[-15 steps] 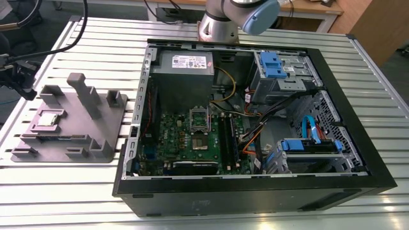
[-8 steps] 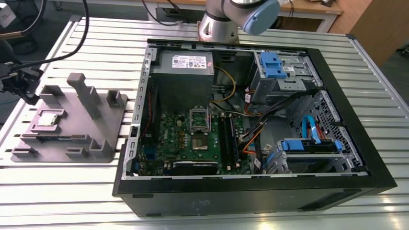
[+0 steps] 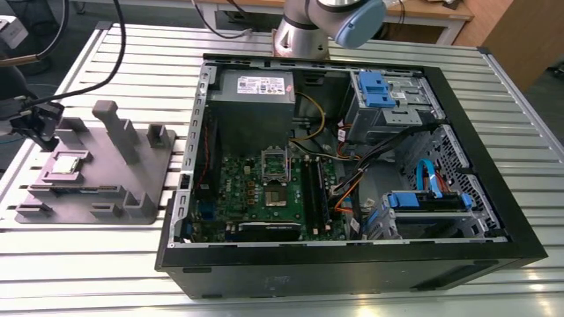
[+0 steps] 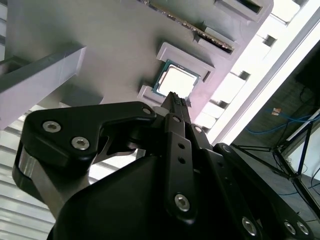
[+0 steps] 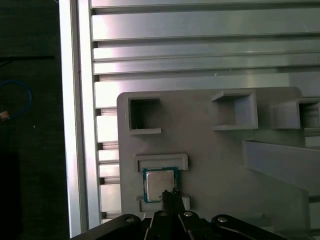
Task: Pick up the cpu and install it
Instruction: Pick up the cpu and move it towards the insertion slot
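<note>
The cpu (image 3: 69,163) is a small silver square lying flat in a recess of the grey fixture tray (image 3: 97,205) at the exterior view's left. My gripper (image 3: 42,135) hovers just above and beside it. In both wrist views the black fingers meet in a narrow tip with nothing between them. That tip (image 4: 175,97) overlaps the near edge of the cpu (image 4: 177,80) on the tray (image 4: 115,45). In the first wrist view, the gripper (image 5: 169,193) points at the cpu (image 5: 160,178) in its tray (image 5: 215,155) pocket. The motherboard's metal socket frame (image 3: 275,162) sits inside the open case.
The open black computer case (image 3: 352,264) fills the middle and the exterior view's right of the slatted aluminium table (image 3: 79,264). The arm's base (image 3: 304,36) stands behind it. Upright grey blocks (image 3: 119,132) rise from the tray beside the cpu. The table edge (image 5: 75,125) borders dark floor.
</note>
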`<state>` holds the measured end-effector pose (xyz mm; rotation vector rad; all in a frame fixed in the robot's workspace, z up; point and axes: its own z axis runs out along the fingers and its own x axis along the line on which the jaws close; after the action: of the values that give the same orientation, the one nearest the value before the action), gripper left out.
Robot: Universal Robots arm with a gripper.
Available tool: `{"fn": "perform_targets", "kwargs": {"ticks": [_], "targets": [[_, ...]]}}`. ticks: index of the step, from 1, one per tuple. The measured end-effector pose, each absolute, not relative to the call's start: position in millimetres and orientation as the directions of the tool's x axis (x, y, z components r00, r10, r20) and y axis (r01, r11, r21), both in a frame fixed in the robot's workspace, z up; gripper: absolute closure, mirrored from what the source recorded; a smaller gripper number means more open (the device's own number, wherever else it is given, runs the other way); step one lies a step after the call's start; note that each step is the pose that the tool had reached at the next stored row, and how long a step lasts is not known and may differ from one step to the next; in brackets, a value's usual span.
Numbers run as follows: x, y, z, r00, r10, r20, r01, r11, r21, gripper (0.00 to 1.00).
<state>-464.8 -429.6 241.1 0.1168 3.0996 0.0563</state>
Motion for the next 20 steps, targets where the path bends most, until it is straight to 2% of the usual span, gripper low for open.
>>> {"fn": "perform_targets", "kwargs": {"ticks": [20], "targets": [[-468.9, -429.6, 213.8, -0.996, 0.076, -0.038, 0.074, 0.997, 0.036, 0.89]]}}
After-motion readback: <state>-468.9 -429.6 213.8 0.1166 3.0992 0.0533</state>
